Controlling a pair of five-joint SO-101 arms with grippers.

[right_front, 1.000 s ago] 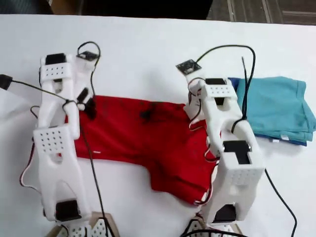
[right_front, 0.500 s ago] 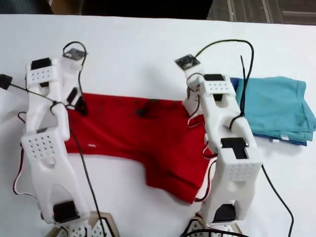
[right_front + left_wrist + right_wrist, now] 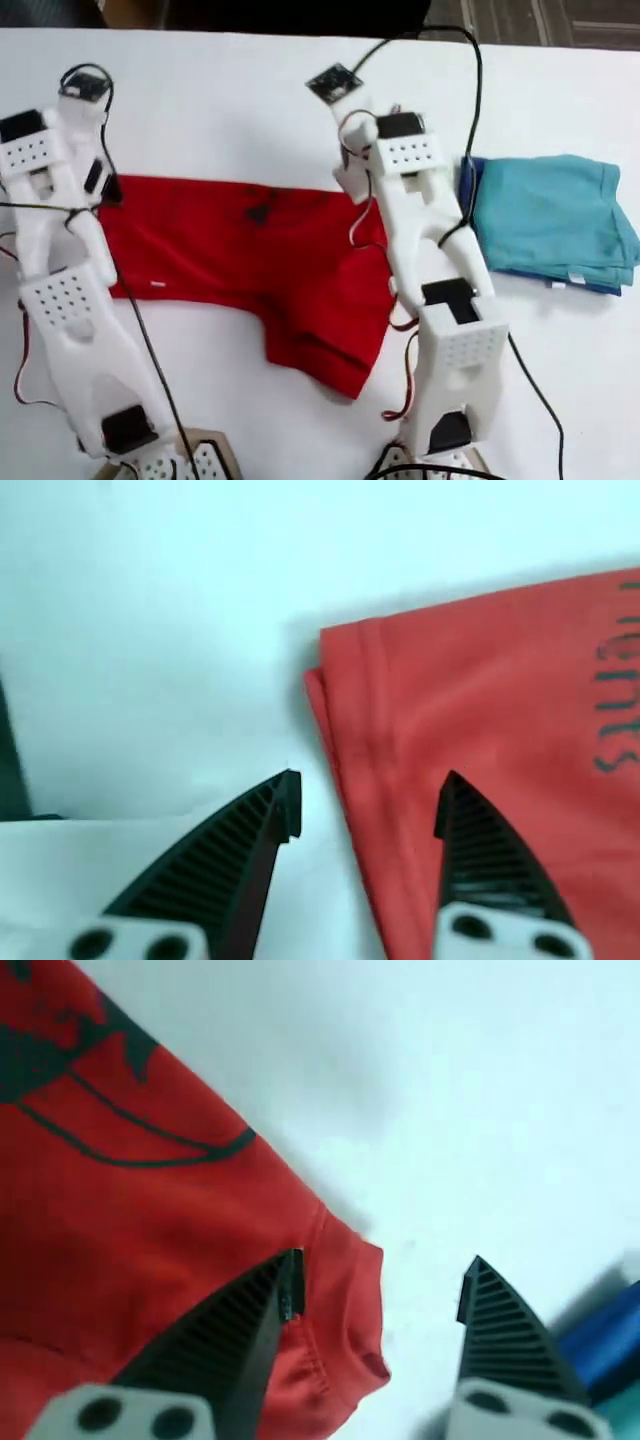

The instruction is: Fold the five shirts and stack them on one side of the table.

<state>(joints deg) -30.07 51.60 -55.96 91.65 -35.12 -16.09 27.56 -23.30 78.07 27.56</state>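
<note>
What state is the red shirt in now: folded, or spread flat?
Partly folded: the red fabric shirt lies as a long band, its layers doubled at one end, with one flap sticking out.

Bright, even light casts soft short shadows across the glaring white table (image 3: pixel 250 90).

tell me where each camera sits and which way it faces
High view: fixed above the white table, looking down on the red cloth shirt, folded teal shirt, left arm and right arm.
Left wrist view: on the left arm, facing down past its open left gripper at the shirt's hemmed edge.
Right wrist view: on the right arm, facing down past its open right gripper at a shirt corner.
Shared: all show the red shirt.
</note>
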